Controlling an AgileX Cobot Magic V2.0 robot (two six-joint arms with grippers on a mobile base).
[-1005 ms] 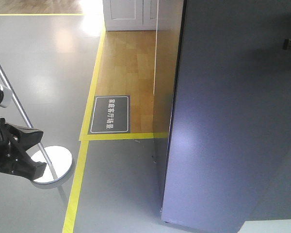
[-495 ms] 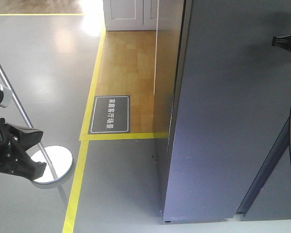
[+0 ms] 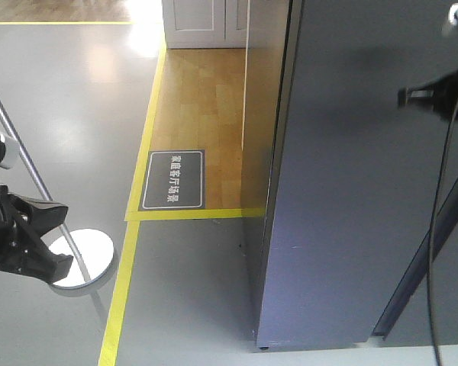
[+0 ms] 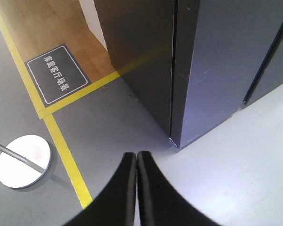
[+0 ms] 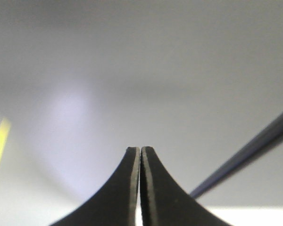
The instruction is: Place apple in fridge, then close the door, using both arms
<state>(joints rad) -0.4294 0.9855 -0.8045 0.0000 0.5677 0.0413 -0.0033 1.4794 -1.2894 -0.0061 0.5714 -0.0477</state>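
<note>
Here the fridge (image 3: 343, 191) fills the right half of the front view, a tall dark grey block standing on grey floor (image 3: 61, 99). Its door (image 3: 366, 213) lies nearly flush with the front, and a thin dark seam runs slantwise at the lower right. Left of it is a patch of wood flooring (image 3: 202, 107) edged with yellow tape (image 3: 149, 137), and a dark sign (image 3: 172, 180) with white characters lies on it. A round metal stand base (image 3: 82, 258) sits at the lower left. The apple is not visible in any view. The right gripper (image 5: 140, 155) points at the grey door face, its jaws pressed together; whether it touches the door cannot be told. The left gripper (image 4: 136, 157) hangs over the floor well to the left of the fridge, jaws closed with nothing between them.
</note>
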